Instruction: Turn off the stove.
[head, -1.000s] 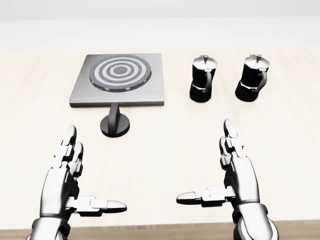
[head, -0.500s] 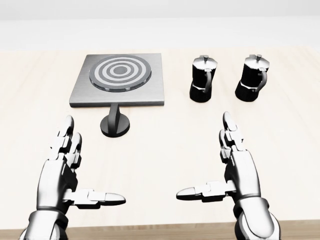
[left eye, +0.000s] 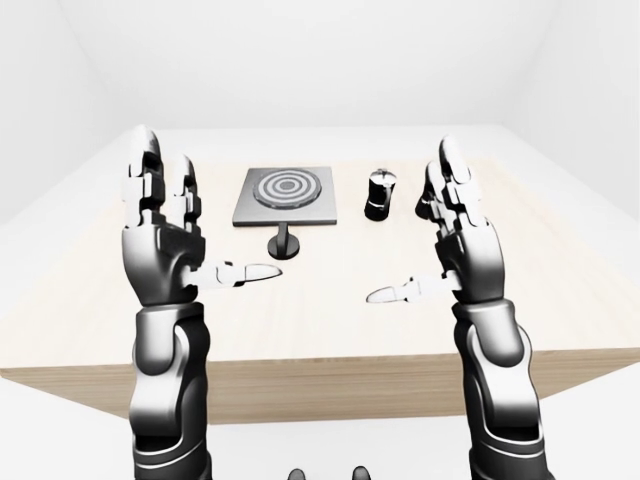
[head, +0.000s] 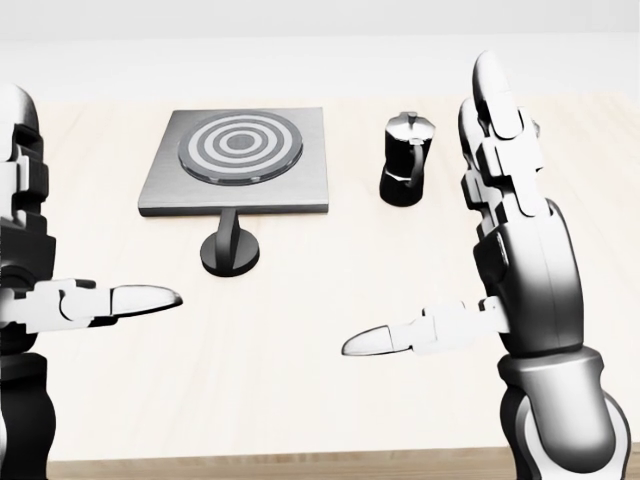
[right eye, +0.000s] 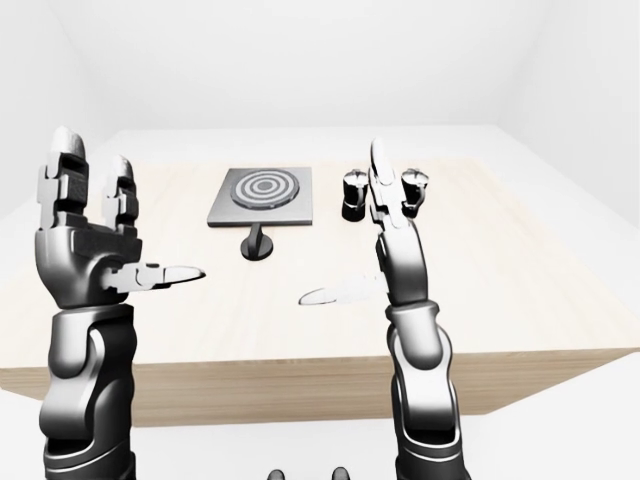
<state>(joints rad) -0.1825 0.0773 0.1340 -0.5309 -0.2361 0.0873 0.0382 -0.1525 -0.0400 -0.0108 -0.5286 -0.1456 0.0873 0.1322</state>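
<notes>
The stove is a grey square plate with a ringed burner, lying at the upper left of the head view. Just below its near edge stands its black round knob with an upright grip bar. My left hand is raised at the left, fingers upright and thumb pointing right, open and empty. My right hand is raised at the right with its thumb pointing left, also open and empty. Both hands hang in the air well short of the knob, one on each side of it.
The light wooden table carries two black-and-silver moka pots to the right of the stove. In the head view my right hand hides the right-hand pot. White walls surround the table.
Both hands have lifted from low over the table to a raised, upright pose closer to the camera. The right hand now covers the right-hand pot in the head view.
</notes>
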